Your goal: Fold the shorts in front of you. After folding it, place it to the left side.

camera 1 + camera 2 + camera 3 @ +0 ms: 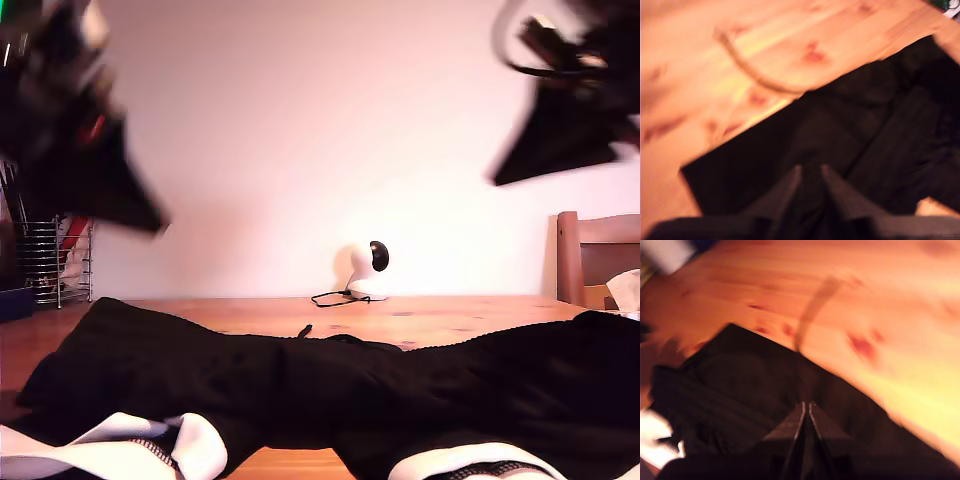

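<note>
exterior: low over table (450, 315), facing wall (300, 130) | wrist views: above, angled down | shared: shorts (400, 390), table

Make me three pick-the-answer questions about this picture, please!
1. Where is the camera?
A) on the table, behind the shorts
B) under the table
C) on top of the shorts

2. What colour are the shorts' bands?
A) green
B) white
C) yellow

3. How are the shorts?
A) neatly folded
B) rolled into a ball
C) spread out on the table

Answers:
1 A: it stands on bare wood beyond the black fabric.
2 B: the near edges show white.
3 C: they lie wide across the wood, unfolded.
</note>
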Robot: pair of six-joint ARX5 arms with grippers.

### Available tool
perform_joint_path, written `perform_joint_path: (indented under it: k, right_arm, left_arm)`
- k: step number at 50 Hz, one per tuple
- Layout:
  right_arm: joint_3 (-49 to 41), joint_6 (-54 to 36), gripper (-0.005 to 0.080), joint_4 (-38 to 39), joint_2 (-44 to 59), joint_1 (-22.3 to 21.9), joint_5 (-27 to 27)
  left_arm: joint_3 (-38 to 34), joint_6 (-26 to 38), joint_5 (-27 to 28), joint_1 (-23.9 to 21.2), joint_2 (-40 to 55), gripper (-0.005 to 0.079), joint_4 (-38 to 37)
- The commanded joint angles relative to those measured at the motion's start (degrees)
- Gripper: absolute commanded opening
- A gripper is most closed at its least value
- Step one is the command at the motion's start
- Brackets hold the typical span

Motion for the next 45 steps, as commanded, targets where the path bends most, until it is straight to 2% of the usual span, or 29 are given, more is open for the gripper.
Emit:
perform_joint_path:
  k: [1, 10, 22, 34, 45]
  right_arm:
    - [1.57, -3.89, -0.001, -2.95, 5.11, -1.51, -1.88]
    - [7.93, -10.8, -0.001, -10.97, 15.5, -6.78, -7.58]
    - [11.74, -15.3, -0.001, -17.35, 24.48, -12.55, -8.61]
    - [11.76, -17.4, -0.001, -18.49, 28.13, -13.22, -8.76]
    - [11.76, -18.43, -0.001, -20.33, 30.73, -13.22, -8.33]
  left_arm:
    - [1.18, 0.68, 2.34, 1.73, 3.34, -0.0024, 0.07]
    - [4.61, 1.95, 8.33, 6.19, 10.86, -0.0024, -1.7]
    - [9.46, 3.37, 10.47, 8.13, 21.27, -0.0024, -8.22]
    - [9.81, 3.5, 10.99, 8.11, 26.82, -0.0024, -11.06]
    - [9.81, 3.32, 10.93, 8.11, 27.87, -0.0024, -12.61]
